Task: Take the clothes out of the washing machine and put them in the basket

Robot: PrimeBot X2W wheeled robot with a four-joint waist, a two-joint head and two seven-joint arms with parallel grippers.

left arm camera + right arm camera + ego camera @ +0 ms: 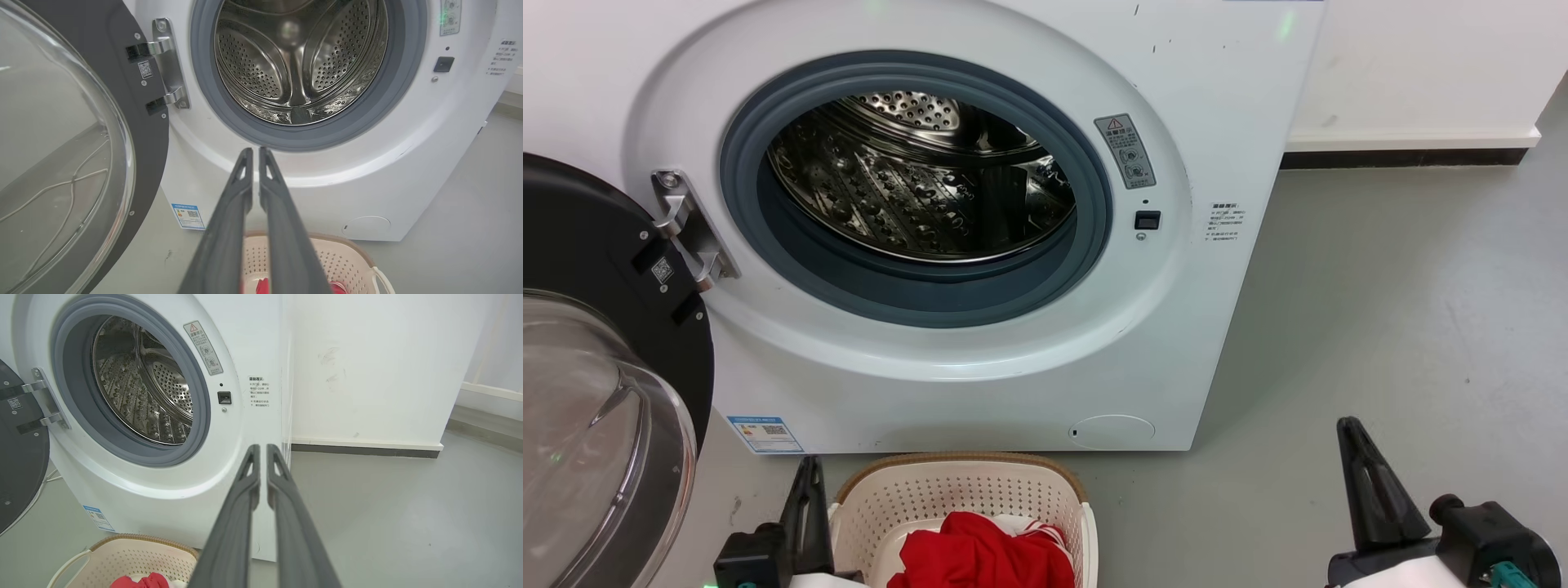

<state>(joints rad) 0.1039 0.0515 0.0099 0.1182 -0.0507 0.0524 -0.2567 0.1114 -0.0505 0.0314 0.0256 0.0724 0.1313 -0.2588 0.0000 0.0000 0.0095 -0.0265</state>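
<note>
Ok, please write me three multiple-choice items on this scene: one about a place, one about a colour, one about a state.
1. Where are the clothes?
A. on the floor
B. in the basket
C. on a shelf

2. What colour is the ring around the drum?
A. grey
B. red
C. brown

3. How is the door?
A. shut
B. open
C. removed

Answers:
1 B: red cloth lies within the basket's perforated wall.
2 A: the ring looks grey in all three views.
3 B: the door is swung out at the left, leaving the drum in sight.
</note>
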